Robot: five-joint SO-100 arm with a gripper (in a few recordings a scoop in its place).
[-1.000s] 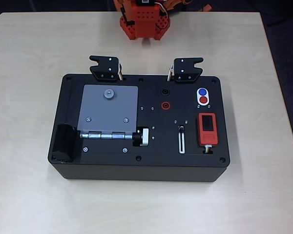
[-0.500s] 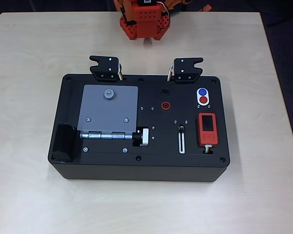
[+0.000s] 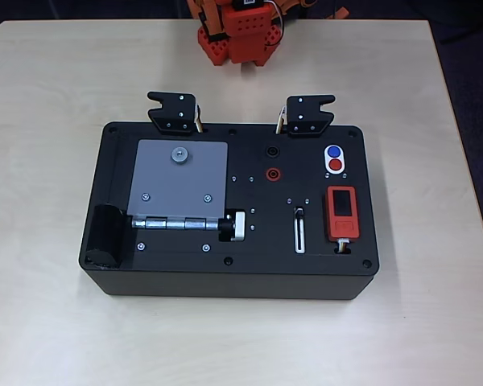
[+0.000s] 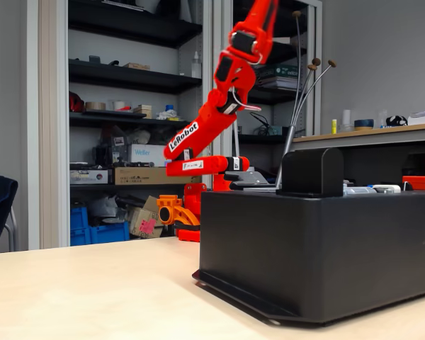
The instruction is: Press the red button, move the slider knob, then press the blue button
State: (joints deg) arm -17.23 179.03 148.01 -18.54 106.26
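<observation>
Two buttons, red button (image 3: 335,166) and blue button (image 3: 333,151), sit uncovered near the box's (image 3: 225,277) edge; end effector state unclear.

Arm (image 4: 198,134): we read "LeRobot", black letters on a white label on a red link, fixed view.
Shelf box (image 4: 140,154): we make out "Weller", small print.
Arm base (image 3: 240,32): a white label up top, too small for us to read.
Black box (image 3: 229,211): we find no readable txt on its panel.
</observation>
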